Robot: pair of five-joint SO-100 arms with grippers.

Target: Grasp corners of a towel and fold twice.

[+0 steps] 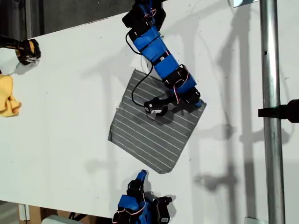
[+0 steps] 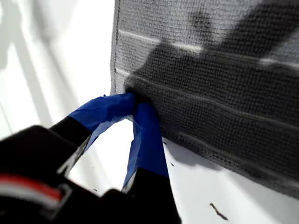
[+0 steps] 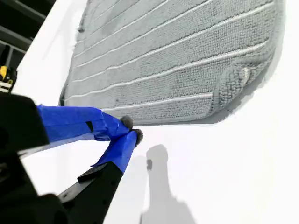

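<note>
The grey striped towel (image 1: pixel 149 130) lies flat on the white table (image 1: pixel 60 140), turned like a diamond in the exterior view. The arm reaching down from the exterior view's top carries my first gripper (image 1: pixel 200 103), which sits at the towel's right-hand corner. In the first wrist view, my first gripper (image 2: pixel 136 101) is shut with its blue tips pinching the edge of the towel (image 2: pixel 224 70). My second gripper (image 1: pixel 141 175) rises from the exterior view's bottom, just short of the towel's lower edge. My second gripper (image 3: pixel 131 129) is shut on nothing, beside the towel (image 3: pixel 177 56), whose nearby corner (image 3: pixel 238 77) is slightly curled.
A yellow cloth (image 1: pixel 7 98) lies at the exterior view's left edge, with a black and yellow object (image 1: pixel 28 50) above it. A metal pole (image 1: pixel 270 112) with a black clamp (image 1: pixel 282 112) runs down the exterior view's right side.
</note>
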